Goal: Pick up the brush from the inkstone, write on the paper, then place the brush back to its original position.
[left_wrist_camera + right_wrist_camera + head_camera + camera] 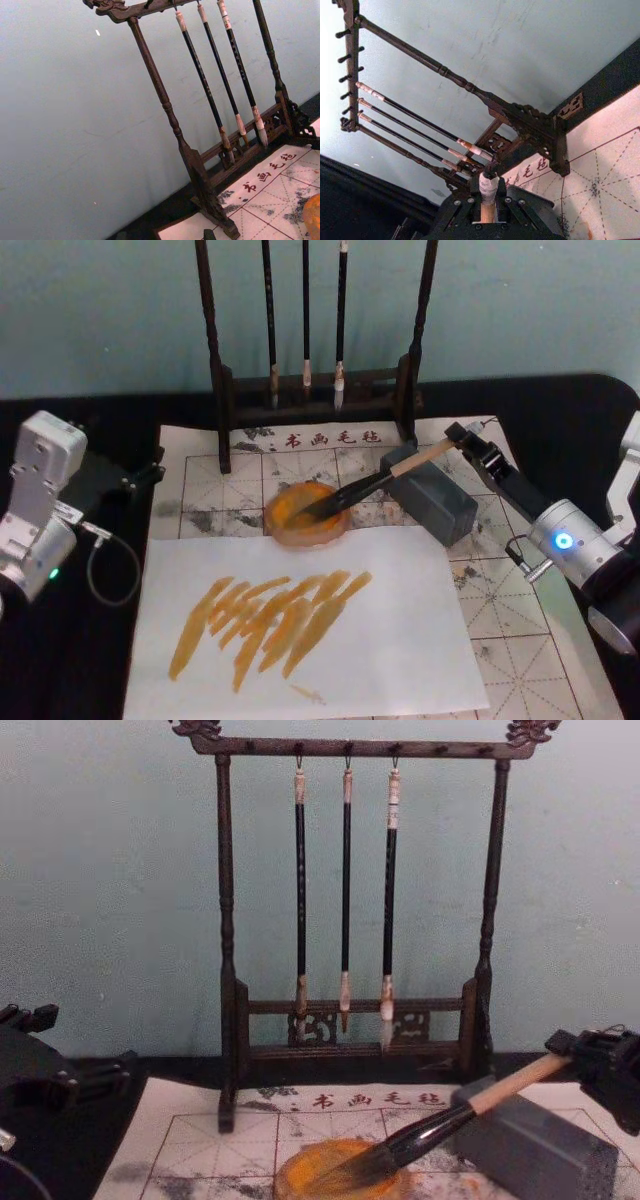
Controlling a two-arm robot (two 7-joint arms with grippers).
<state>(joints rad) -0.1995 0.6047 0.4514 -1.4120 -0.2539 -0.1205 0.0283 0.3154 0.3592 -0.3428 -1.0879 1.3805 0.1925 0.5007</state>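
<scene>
The left end effector (150,472), matte black behind a silver wrist housing, sits low over the left side of the black tabletop (590,420), just off the left edge of the paper (500,630). It is wide open. It is well apart from the brush (370,485).

The paper is an off-white sheet printed with a reddish-brown grid. A row of red characters runs along its far edge and grey smudges mark several squares. A plain white sheet (400,640) lies over its near left part and carries a fan of slanted orange strokes (270,615).

At the paper's far edge stands a dark turned-wood rack (215,360) with carved ends. Three thin black-shafted brushes (305,310) with pale tips hang from its top bar.

Near the middle of the paper sits a round, glossy amber dish (290,525). The brush's dark bushy bristles rest in it. From there the glossy black lower section and the tan wooden shaft rise to the right. The shaft passes over the far end of a smooth grey rectangular block (445,505) that lies just right of the dish.

The right end effector (462,440), black and angular, is above the paper's far right corner. It is clamped on the brush's upper end. In the right wrist view the white-wrapped end sits pinched between its two black fingers (512,207).
</scene>
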